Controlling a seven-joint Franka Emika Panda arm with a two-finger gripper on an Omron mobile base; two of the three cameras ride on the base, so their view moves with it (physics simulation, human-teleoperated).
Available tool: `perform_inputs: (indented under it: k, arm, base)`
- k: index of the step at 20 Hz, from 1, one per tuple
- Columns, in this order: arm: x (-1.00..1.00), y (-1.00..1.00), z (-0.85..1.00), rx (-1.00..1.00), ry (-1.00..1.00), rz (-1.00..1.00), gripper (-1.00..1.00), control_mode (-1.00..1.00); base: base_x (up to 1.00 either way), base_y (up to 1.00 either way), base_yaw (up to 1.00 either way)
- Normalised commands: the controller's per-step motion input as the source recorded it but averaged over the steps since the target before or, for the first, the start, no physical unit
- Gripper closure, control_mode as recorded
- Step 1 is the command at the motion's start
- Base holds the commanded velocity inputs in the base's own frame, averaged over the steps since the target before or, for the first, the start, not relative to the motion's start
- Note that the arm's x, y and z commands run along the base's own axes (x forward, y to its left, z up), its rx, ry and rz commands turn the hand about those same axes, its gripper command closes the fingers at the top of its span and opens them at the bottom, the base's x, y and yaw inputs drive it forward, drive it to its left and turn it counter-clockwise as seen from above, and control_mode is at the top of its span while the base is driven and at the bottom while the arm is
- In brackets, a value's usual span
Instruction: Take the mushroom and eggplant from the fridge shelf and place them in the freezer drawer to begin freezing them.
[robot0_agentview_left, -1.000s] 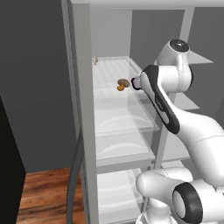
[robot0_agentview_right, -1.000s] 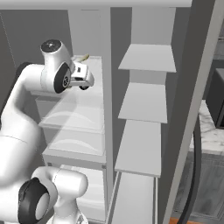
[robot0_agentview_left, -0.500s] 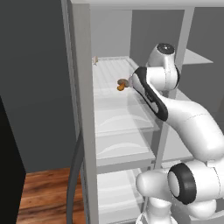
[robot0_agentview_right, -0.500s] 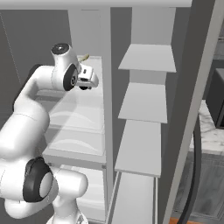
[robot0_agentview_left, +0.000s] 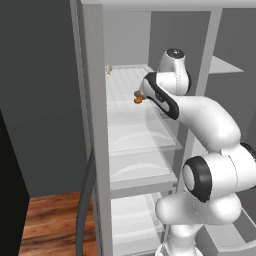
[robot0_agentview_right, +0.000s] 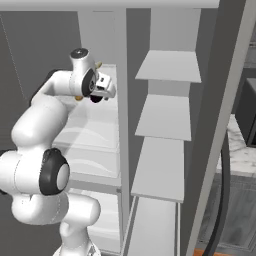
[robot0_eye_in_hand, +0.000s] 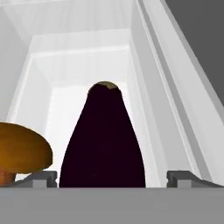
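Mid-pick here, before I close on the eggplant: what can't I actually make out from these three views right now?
- Eggplant: its base is hidden behind the gripper body at the hand view's bottom edge; whether the fingertips touch it is unclear.
- Mushroom: cropped at the left edge of the hand view; a tiny speck in the left base view.
- Gripper: jaws hidden behind the hand in the right base view.

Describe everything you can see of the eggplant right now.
In the hand view the eggplant is matte and nearly black, a tapered cone-like lump with a small tan-brown tip at its far end. It lies on the white shelf, lengthwise away from the camera, its broad end nearest. It sits between the two fingertips, which stand apart on either side of it. The mushroom is close beside it; contact between them is unclear.
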Motion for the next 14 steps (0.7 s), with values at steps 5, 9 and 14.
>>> perform_inputs:
  k: [5, 9, 14]
  arm:
    - [0.45, 0.01, -0.3, 0.06, 0.01, -0.01, -1.0, -1.0]
    - [0.27, 0.0, -0.34, 0.04, 0.0, 0.0, -1.0, -1.0]
    - [-0.13, 0.0, -0.59, 0.01, 0.01, 0.0, 1.0, -1.0]
  base:
    - [0.0, 0.0, 0.0]
    - [0.0, 0.0, 0.0]
    - [0.0, 0.0, 0.0]
